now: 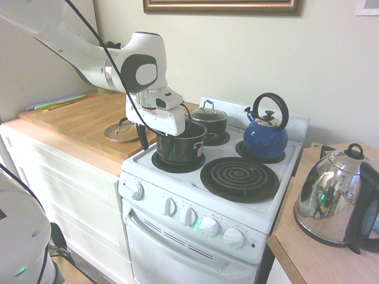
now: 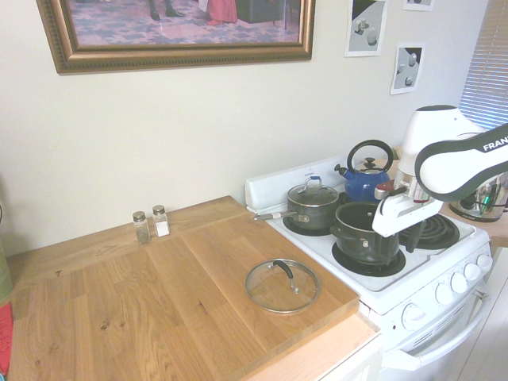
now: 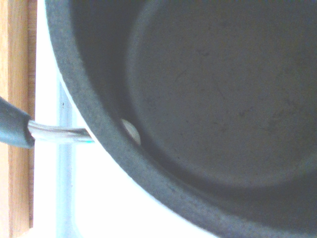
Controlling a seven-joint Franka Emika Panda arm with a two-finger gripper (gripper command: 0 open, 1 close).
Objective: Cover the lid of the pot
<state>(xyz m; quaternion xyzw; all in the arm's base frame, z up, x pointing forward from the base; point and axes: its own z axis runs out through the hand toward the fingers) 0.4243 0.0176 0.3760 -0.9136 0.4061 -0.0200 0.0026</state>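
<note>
The pot [image 1: 179,146] stands uncovered on the stove's front left burner; it is wide and dark. In the second exterior view the pot [image 2: 365,232] shows one short black side handle. The wrist view looks straight down into the pot [image 3: 213,104], with a side handle [image 3: 14,130] at its outer wall. The lid [image 1: 121,131], clear glass with a black loop handle, lies flat on the wooden counter. It is a hand's width left of the stove, and the lid [image 2: 282,286] is untouched. My gripper [image 1: 155,141] hangs open low over the pot's counter-side rim, holding nothing.
On the back left burner sits a small saucepan [image 1: 208,121] with its own glass lid. A blue kettle [image 1: 265,137] is on the back right burner. A steel electric kettle [image 1: 334,195] stands on the right counter. Two shakers [image 2: 151,225] stand by the wall.
</note>
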